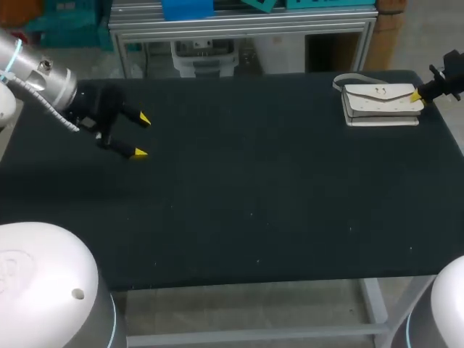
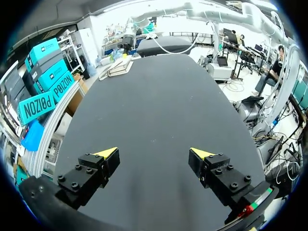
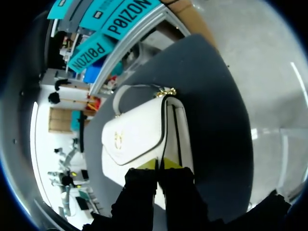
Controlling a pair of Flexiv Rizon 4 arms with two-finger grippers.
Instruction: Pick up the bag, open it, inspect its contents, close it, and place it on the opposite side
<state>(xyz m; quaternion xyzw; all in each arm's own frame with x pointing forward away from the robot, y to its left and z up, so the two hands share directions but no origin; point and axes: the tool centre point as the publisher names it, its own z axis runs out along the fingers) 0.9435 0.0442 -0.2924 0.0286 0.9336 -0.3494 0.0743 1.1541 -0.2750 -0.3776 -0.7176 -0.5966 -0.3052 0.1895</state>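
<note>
right gripper (image 3: 160, 164) seems clamped on white bag (image 3: 137, 137); left gripper (image 2: 154, 153) gapes.

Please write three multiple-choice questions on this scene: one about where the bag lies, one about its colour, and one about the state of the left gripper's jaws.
1. Where does the bag lie on the table?
A. at the far right corner
B. in the middle
C. at the near left edge

2. What colour is the bag?
A. black
B. white
C. red

3. How do the jaws of the left gripper stand?
A. shut on the bag
B. shut on nothing
C. open, holding nothing

Answers:
1 A: the head view shows it at the far right corner.
2 B: its flap and body are white.
3 C: the yellow tips stand far apart over bare table.
</note>
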